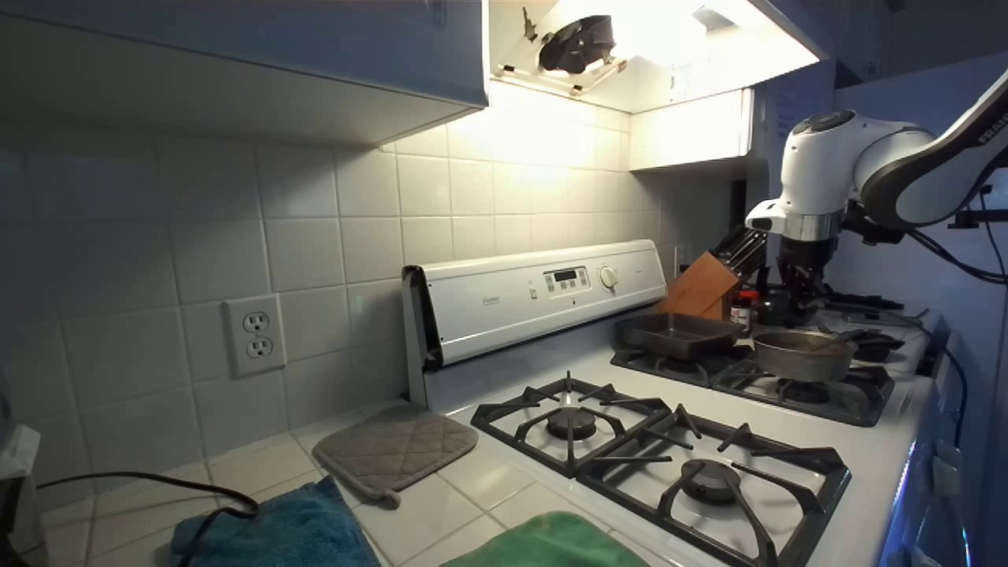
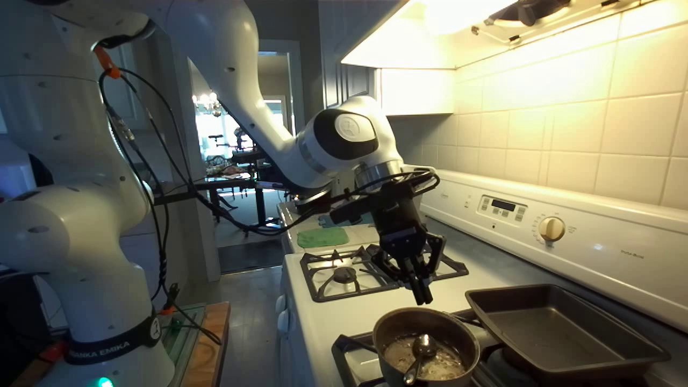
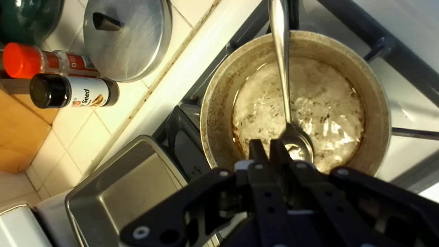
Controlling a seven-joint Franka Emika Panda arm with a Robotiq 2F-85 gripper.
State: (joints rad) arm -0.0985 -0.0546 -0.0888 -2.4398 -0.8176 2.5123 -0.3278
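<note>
My gripper (image 3: 266, 145) points down, its two black fingertips parted by a narrow gap with nothing seen between them. It also shows in both exterior views (image 1: 803, 303) (image 2: 423, 298). It hangs above the metal pot (image 2: 424, 320), near its rim, not touching it. The pot (image 3: 219, 113) stands on a burner and holds murky liquid (image 3: 329, 92) with dark flecks. A metal spoon (image 3: 283, 61) leans in it, bowl in the liquid and handle over the rim. In the wrist view the right fingertip overlaps the spoon bowl's edge.
A dark baking pan (image 2: 580, 328) sits beside the pot. A lid (image 3: 144, 41), black-capped jar (image 3: 89, 92), red-capped jar (image 3: 24, 61) and knife block (image 1: 701, 287) are near. The stove's back panel (image 1: 504, 299) borders it. A pot holder (image 1: 402, 449) and cloths lie on the counter.
</note>
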